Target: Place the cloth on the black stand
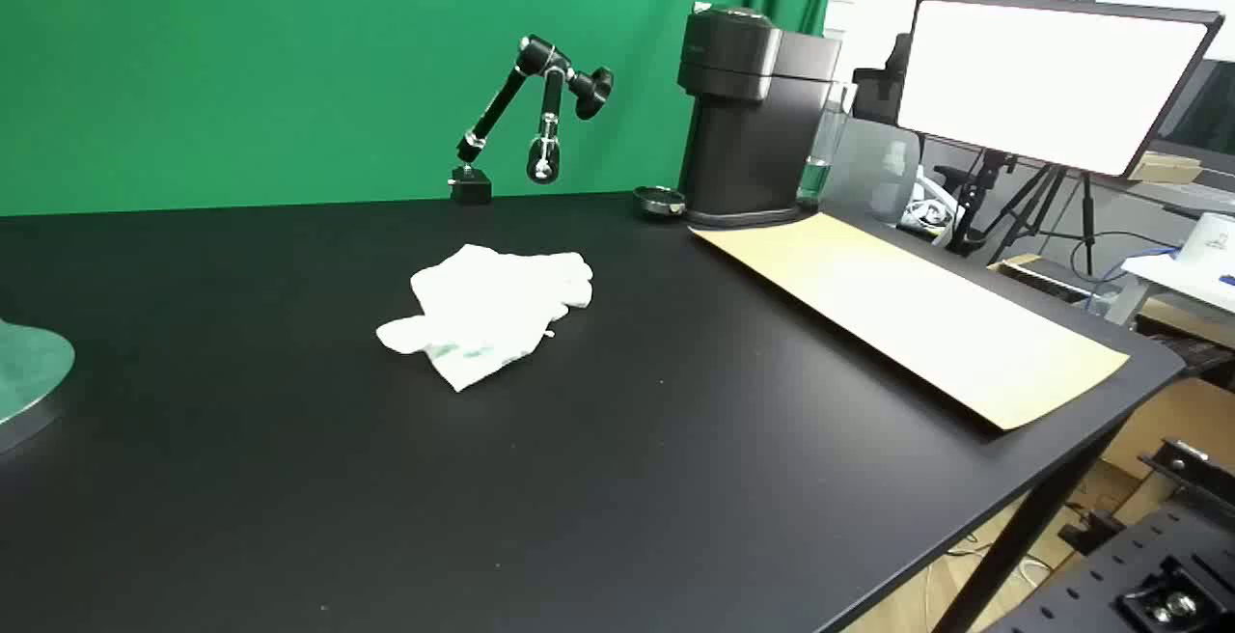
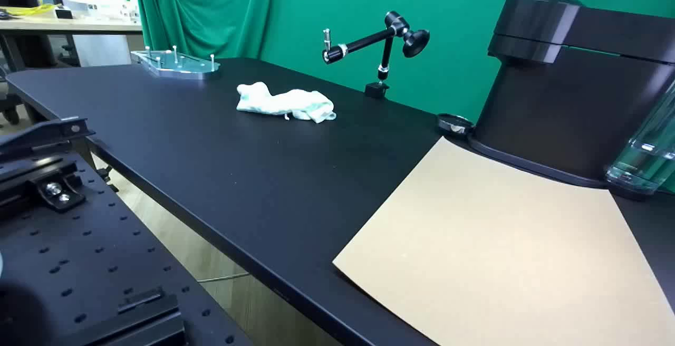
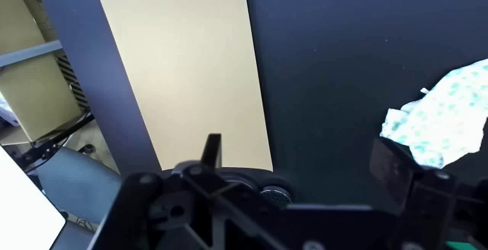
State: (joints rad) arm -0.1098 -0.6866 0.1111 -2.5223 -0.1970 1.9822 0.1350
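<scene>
A white cloth (image 1: 492, 310) with green spots lies crumpled on the black table. It also shows in an exterior view (image 2: 287, 103) and at the right of the wrist view (image 3: 446, 116). The black stand (image 1: 542, 59), a jointed arm on a small block base, stands behind the cloth by the green curtain; it also shows in an exterior view (image 2: 364, 42). It is not seen in the wrist view. My gripper (image 3: 299, 149) is open and empty above the table, with the cloth beyond its right finger. The gripper is out of both exterior views.
A black coffee machine (image 1: 753, 122) with a water tank stands at the back. A small round dish (image 2: 454, 123) sits beside it. A tan sheet (image 3: 187, 71) lies near the table's end. A clear plate with posts (image 2: 176, 66) lies at the far end.
</scene>
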